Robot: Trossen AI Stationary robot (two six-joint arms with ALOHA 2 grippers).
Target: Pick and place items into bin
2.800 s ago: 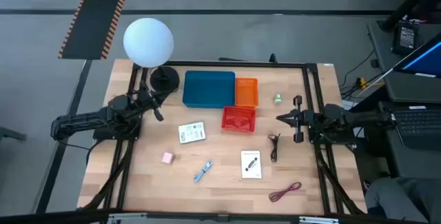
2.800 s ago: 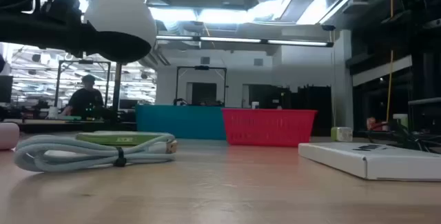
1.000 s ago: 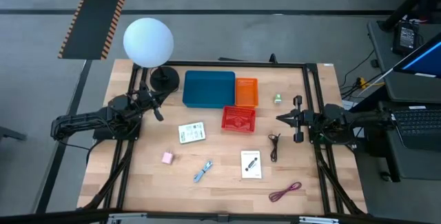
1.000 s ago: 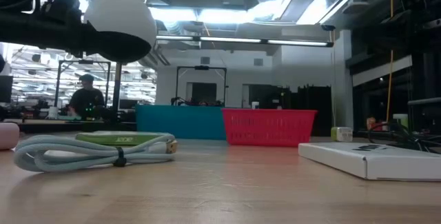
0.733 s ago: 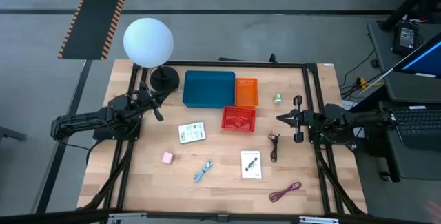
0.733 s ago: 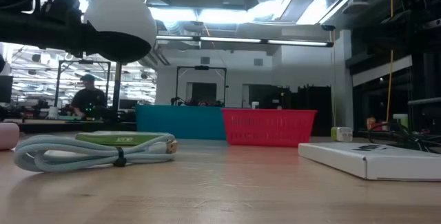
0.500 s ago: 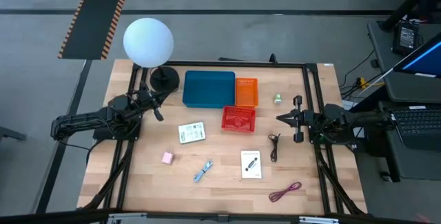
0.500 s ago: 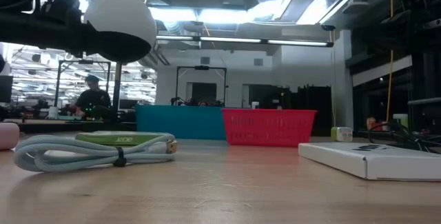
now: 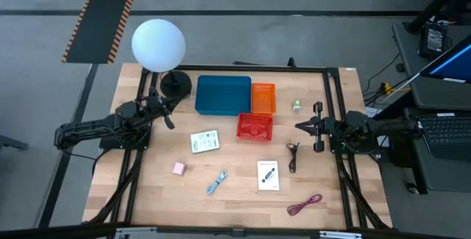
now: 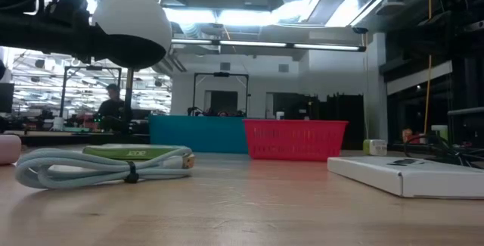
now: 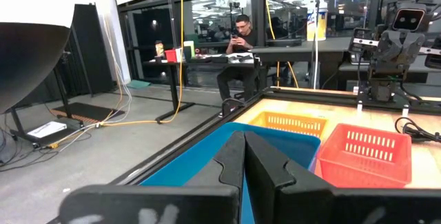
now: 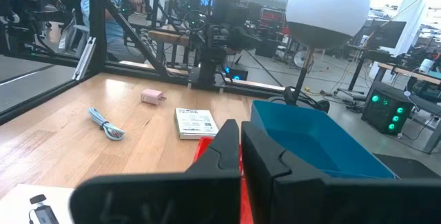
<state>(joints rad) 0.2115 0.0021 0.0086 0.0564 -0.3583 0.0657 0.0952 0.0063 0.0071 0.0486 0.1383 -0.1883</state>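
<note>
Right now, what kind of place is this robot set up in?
Probably a robotics lab or open workshop. A wooden table stands inside a black metal frame, a person sits at a desk beyond it, and cables and ceiling light strips run through a large room of workbenches.

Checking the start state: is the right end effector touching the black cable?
Apart. The high view shows bare wood between the right end effector, shut at the table's right edge, and the black cable nearer the front.

Left pincer (image 9: 170, 122) closed, arm at left edge, right pincer (image 9: 299, 126) closed, arm at right edge
</note>
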